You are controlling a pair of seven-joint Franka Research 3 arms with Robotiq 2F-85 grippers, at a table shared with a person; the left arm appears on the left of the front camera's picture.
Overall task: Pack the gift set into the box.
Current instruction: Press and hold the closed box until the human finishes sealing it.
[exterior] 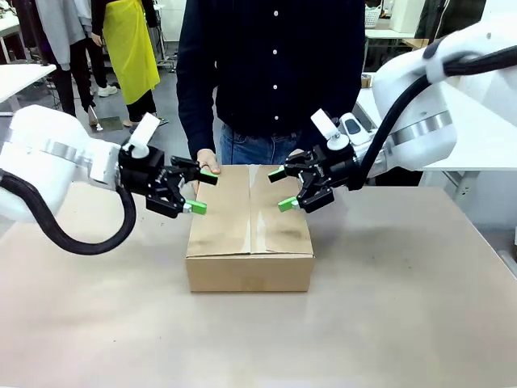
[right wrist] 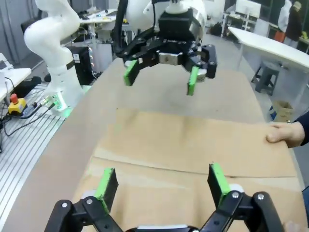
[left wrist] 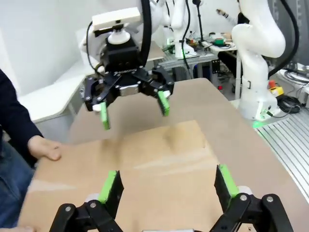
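The box [exterior: 250, 229] stands in the middle of the table with its brown top flaps folded flat; the same flaps show in the wrist views [left wrist: 130, 169] [right wrist: 193, 150]. The gift set is hidden. My left gripper [exterior: 201, 191] hovers open just above the box's left edge, nothing between its green pads [left wrist: 168, 187]. My right gripper [exterior: 282, 189] hovers open above the box's right half, also empty [right wrist: 161, 182]. The person's hand [exterior: 208, 161] rests on the far left edge of the box.
The person stands close behind the box at the table's far edge; fingers on the flap show in the wrist views [left wrist: 44, 147] [right wrist: 285, 133]. Bare tabletop [exterior: 404, 307] lies in front of and beside the box.
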